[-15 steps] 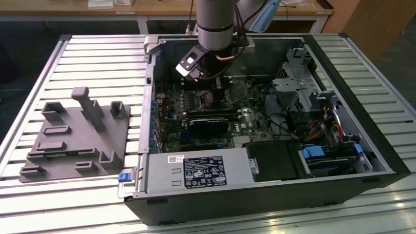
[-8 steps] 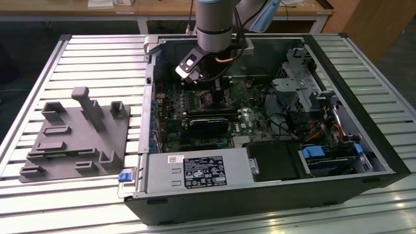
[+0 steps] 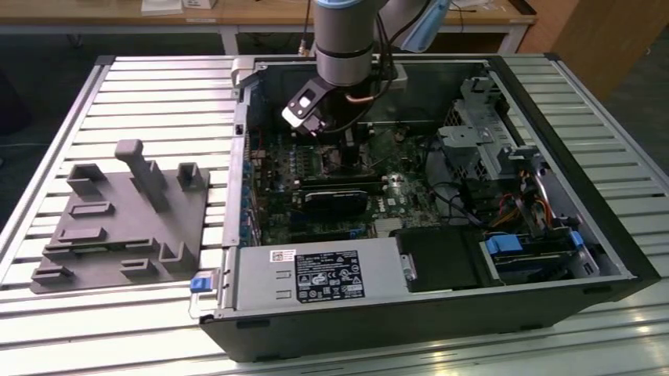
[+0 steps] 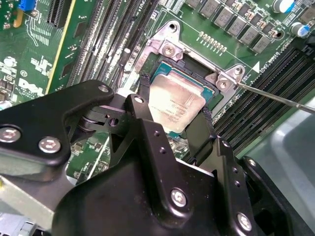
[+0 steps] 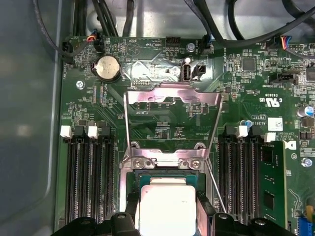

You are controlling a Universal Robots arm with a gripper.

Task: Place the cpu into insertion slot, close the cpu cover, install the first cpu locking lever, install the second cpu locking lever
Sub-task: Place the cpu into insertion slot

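Note:
In both wrist views the cpu point(image 4: 179, 101) point(image 5: 167, 209), a square chip with a pale silver face, sits level at the insertion slot point(image 5: 165, 162), inside its silvery rim point(image 4: 167, 49). My gripper point(image 4: 173, 122) is shut on the cpu, one black finger point(image 4: 142, 115) on each of two opposite edges. I cannot tell whether the chip is fully seated. The cpu cover point(image 5: 172, 96) is swung open and lies back over the board. Two thin wire levers point(image 5: 126, 128) point(image 4: 275, 96) stand raised beside the slot. In the exterior view my arm point(image 3: 343, 47) reaches down into the open computer case.
Long black memory slots point(image 5: 91, 182) point(image 5: 241, 177) run along both sides of the socket. A black card point(image 3: 334, 200), the power supply point(image 3: 313, 274) and a drive cage point(image 3: 481, 133) crowd the case. A grey fixture plate point(image 3: 115, 227) lies on the table at the exterior view's left.

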